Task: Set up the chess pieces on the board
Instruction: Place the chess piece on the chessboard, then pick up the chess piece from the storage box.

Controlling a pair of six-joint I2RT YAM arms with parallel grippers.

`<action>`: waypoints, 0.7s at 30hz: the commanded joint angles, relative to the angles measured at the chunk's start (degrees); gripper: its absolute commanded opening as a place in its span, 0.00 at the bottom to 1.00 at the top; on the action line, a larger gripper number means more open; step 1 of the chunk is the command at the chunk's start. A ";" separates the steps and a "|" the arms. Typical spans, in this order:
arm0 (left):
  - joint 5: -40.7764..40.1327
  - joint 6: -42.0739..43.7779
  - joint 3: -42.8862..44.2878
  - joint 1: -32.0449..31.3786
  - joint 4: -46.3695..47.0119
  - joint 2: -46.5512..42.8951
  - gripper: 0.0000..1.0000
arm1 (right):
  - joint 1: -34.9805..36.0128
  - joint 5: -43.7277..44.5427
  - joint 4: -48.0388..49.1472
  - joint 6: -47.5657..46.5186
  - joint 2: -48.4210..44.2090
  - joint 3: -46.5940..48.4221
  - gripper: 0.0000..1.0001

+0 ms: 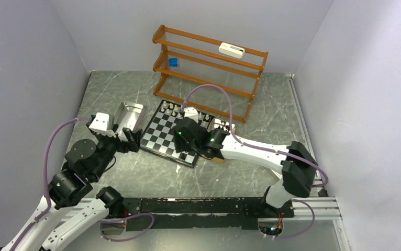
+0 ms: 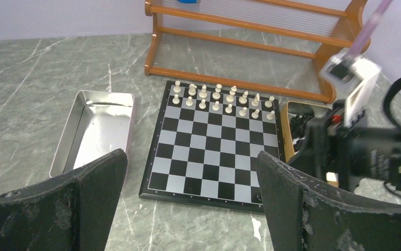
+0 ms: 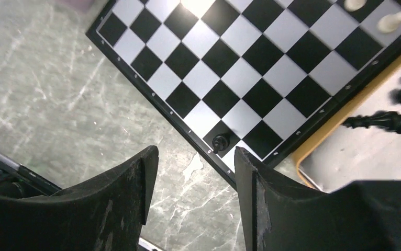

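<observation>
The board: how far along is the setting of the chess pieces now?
Done: the white pieces stand in two rows along the far edge of the board. In hand: one black piece stands on the near edge row, one square in from the corner, in front of the open right gripper, which holds nothing. Left: the other black pieces lie in the tan box beside the board. The left gripper is open and empty.

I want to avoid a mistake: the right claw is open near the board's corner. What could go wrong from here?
1. The lone black piece stands on the board's edge row, well below the right claw; a low move could topple it.
2. The tan box of black pieces lies right beside the board; a reach into it might nudge the board and shake the white pieces.
</observation>
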 commanded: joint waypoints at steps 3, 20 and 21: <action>1.63 0.76 -0.36 -0.20 1.05 1.01 0.98 | -4.67 4.15 -2.54 -3.06 -7.29 -1.81 0.54; 2.08 0.79 -0.41 -0.20 1.05 1.38 0.97 | -24.41 -0.87 5.22 -11.86 -5.46 -9.53 0.27; 2.06 0.78 -0.41 -0.20 1.05 1.40 0.97 | -24.63 -0.84 5.31 -12.14 -4.39 -9.17 0.26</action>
